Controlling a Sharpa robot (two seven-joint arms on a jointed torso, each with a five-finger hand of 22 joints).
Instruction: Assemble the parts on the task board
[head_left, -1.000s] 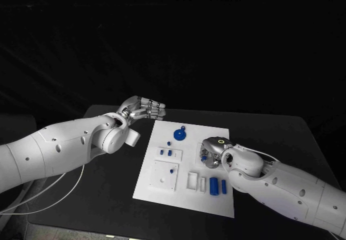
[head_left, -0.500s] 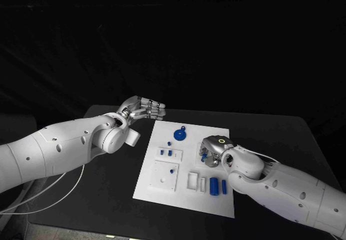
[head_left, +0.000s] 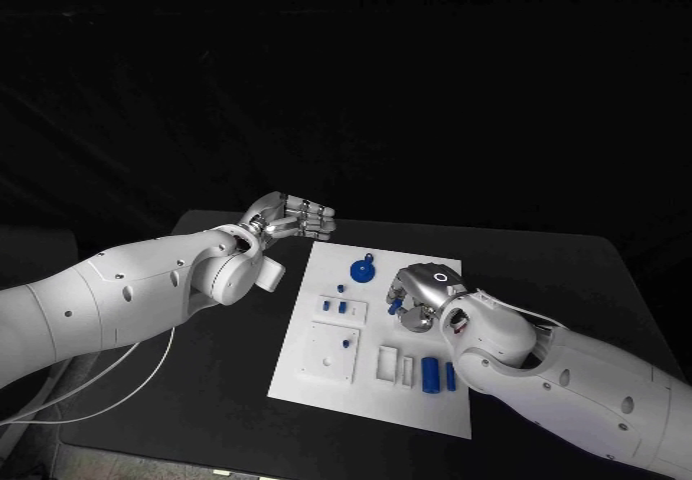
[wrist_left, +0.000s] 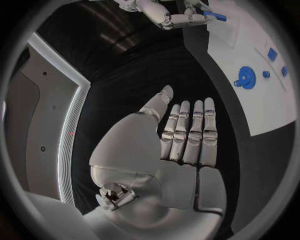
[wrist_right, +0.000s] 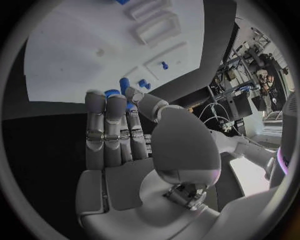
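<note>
Here my right hand (head_left: 415, 292) pinches a small blue part (head_left: 392, 303) over the task board (head_left: 329, 366), mid-desk; rigid, light, probably slippery, best held by its sides. Left hand (head_left: 293, 218) empty, fingers straight together.

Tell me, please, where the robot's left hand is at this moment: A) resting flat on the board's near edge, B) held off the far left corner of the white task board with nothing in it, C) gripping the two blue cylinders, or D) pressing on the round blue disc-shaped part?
B: the left hand sits beyond the far left corner of the white task board, fingers straight and holding nothing in the left wrist view.
</note>
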